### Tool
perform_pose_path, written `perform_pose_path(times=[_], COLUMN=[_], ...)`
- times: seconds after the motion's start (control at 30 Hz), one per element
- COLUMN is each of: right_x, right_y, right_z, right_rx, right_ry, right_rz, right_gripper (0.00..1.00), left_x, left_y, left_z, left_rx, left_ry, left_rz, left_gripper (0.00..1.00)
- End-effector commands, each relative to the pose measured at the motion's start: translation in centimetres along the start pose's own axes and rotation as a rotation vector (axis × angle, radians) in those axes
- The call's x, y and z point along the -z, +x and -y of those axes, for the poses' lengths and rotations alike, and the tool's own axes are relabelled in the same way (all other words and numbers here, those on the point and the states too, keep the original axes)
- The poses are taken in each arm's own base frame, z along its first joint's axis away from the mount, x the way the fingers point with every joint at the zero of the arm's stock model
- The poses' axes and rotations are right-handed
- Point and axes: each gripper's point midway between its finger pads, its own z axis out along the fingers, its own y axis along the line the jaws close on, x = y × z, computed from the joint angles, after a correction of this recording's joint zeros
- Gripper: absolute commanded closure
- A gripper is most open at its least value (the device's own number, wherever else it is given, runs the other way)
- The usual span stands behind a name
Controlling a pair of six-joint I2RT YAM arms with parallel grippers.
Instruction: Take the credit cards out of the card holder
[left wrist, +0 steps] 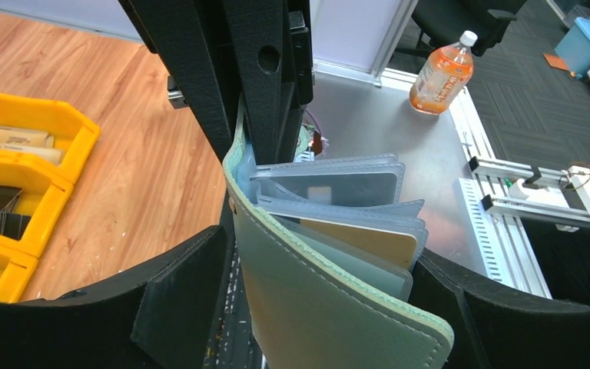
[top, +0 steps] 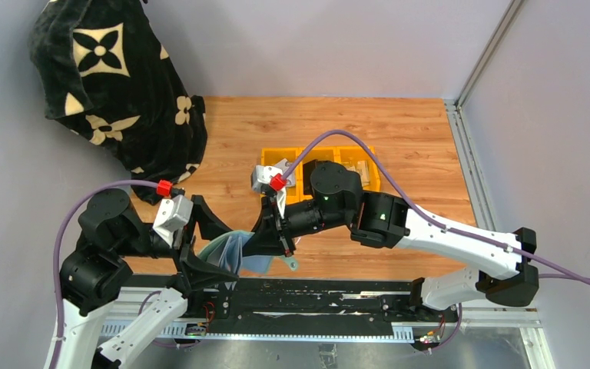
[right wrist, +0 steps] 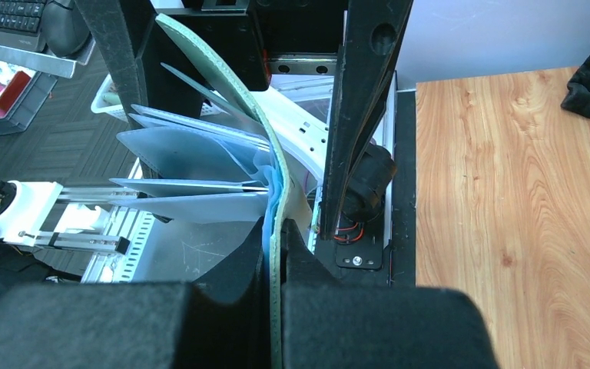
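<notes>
The card holder (left wrist: 315,323) hangs in the air over the near edge of the table (top: 399,131), left of its middle, between the two arms. The right claw (right wrist: 276,238) is clamped together on the edge of its green cover. The left claw (left wrist: 321,254) stands wide apart, one finger on each side of the holder; I cannot tell whether either finger presses on it. The grey-blue pockets (left wrist: 338,184) fan out from the cover, and a tan card (left wrist: 365,237) shows its edge in one of the lower ones. Other cards cannot be made out for certain.

The step in hand looks to be passing the holder from the right claw to the left. To do it well, the left claw should probably close on the holder first, so that it has a firm hold before the right claw lets go. Both arms should keep still while the holder changes hands. The holder looks soft and bendy, so a shallow pinch may slip.

Toward the middle of the table sit yellow bins (top: 273,154), well apart from the holder. At the far left corner hangs a black patterned blanket (top: 115,84).
</notes>
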Motion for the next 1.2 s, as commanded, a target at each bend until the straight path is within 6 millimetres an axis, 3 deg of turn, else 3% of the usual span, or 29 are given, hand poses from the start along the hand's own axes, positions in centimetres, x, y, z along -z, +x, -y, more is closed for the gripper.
perform_pose_path(times=[0.0,1.17], right_x=[1.3,2.1], right_y=[-2.6,-2.2], right_z=[-2.2,-0.9], right_rx=[0.031,0.001], right_ry=[-0.081,-0.13], right_rz=[0.075,0.058], right_gripper=[1.0,1.0], left_x=[-0.2,0.0], left_y=[0.1,-1.1], left_z=[-1.3,-1.2], left_rx=[0.007,-0.037], left_ry=[-0.051,-0.066], left_rz=[0.005,0.012], left_gripper=[0.19,0.17])
